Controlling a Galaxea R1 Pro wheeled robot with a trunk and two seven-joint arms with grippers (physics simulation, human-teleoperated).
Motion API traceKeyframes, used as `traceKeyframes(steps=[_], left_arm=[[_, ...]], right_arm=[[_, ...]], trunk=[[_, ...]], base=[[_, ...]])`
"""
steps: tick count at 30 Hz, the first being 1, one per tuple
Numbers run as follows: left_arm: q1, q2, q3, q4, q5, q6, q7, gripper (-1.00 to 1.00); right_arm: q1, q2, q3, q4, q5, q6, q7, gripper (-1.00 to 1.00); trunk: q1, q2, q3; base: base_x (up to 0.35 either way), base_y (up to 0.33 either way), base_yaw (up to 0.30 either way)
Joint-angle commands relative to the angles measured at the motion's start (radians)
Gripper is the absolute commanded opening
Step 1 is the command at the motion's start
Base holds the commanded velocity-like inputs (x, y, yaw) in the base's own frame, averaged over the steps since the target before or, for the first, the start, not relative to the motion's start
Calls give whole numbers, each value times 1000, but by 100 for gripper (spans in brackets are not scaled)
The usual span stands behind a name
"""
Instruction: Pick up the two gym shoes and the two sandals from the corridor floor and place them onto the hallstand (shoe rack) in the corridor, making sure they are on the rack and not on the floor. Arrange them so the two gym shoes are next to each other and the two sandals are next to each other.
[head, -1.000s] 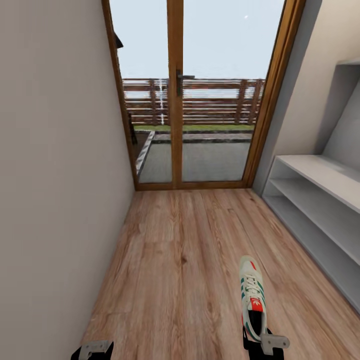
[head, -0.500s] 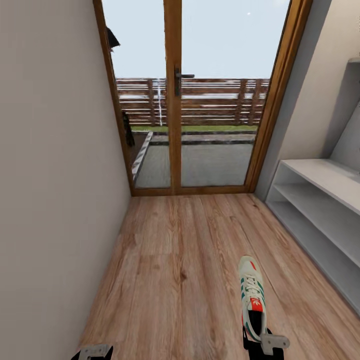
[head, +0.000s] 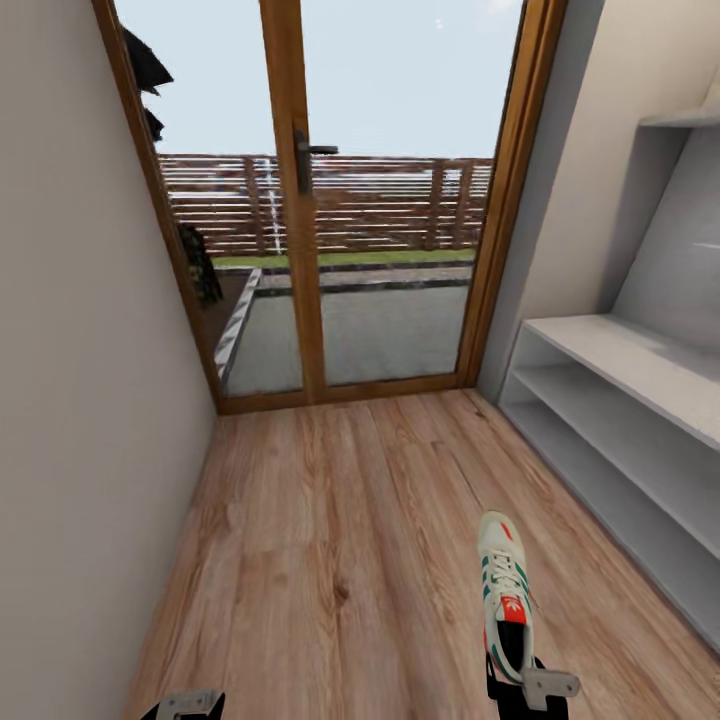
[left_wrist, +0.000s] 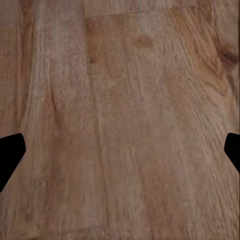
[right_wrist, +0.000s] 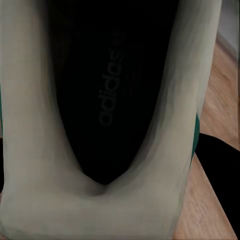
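One gym shoe (head: 505, 597) is carried at the heel by the right gripper (head: 527, 690), toe pointing forward and away from the robot, sole roughly level; the heel grip is judged to leave the toe end free to be slid onto a shelf first. In the right wrist view the shoe's black inside and cream collar (right_wrist: 107, 100) are seen close up, with the dark fingers (right_wrist: 220, 170) pressed against the outer side, so the grasp is taken as closed on the heel. The shoe is held above the floor (head: 340, 540), low and in front of the robot on its right side, clear of the planks. The hallstand (head: 640, 400) stands along the right wall, its two open tiers and broad top bare in the part seen; the shoe is near it but not yet over it. The left gripper (head: 185, 705) is held low at the left, and in its wrist view its fingertips (left_wrist: 10, 152) are spread wide over bare planks, holding nothing, presumably kept free for another pickup. A glass door (head: 320, 200) closes the corridor ahead.
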Motion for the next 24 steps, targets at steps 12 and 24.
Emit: traceKeyframes(steps=[12,24], left_arm=[[0,0,8,1,0,-1,-10,100],[0,0,8,19,7,-3,-10,100]], right_arm=[[-1,0,1,2,10,-1,-8,-100],[-1,1,2,3,10,-1,-8,-100]], trunk=[[0,0,-1],[0,0,-1]], base=[[115,56,-287],[2,1,-288]])
